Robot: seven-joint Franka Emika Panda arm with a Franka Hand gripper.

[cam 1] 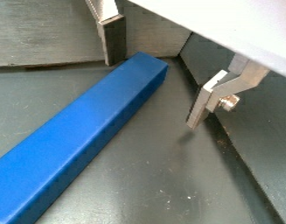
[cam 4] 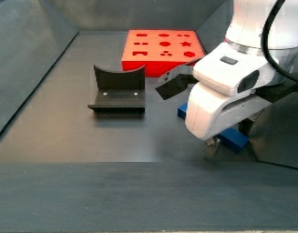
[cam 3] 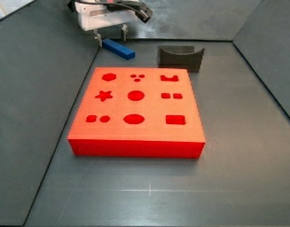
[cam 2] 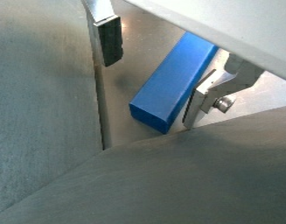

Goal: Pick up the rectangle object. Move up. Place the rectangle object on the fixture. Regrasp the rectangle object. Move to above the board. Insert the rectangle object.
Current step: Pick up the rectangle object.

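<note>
The blue rectangle object (cam 1: 87, 140) lies flat on the grey floor; it also shows in a wrist view (cam 2: 174, 83). My gripper (cam 1: 156, 74) is open and low over one end of it, with a finger (cam 1: 110, 37) on one side and the other finger (cam 1: 208, 101) on the other side, neither touching it. In a side view the gripper (cam 3: 112, 31) hangs over the bar (cam 3: 117, 49) behind the red board (cam 3: 135, 102). The dark fixture (cam 3: 180, 58) stands to the bar's right. In a side view the gripper (cam 4: 224, 141) hides most of the bar (cam 4: 235, 139).
Grey walls enclose the floor, and one wall runs close by the bar (cam 1: 40, 31). The board (cam 4: 163, 47) and the fixture (cam 4: 117, 91) stand apart from the gripper.
</note>
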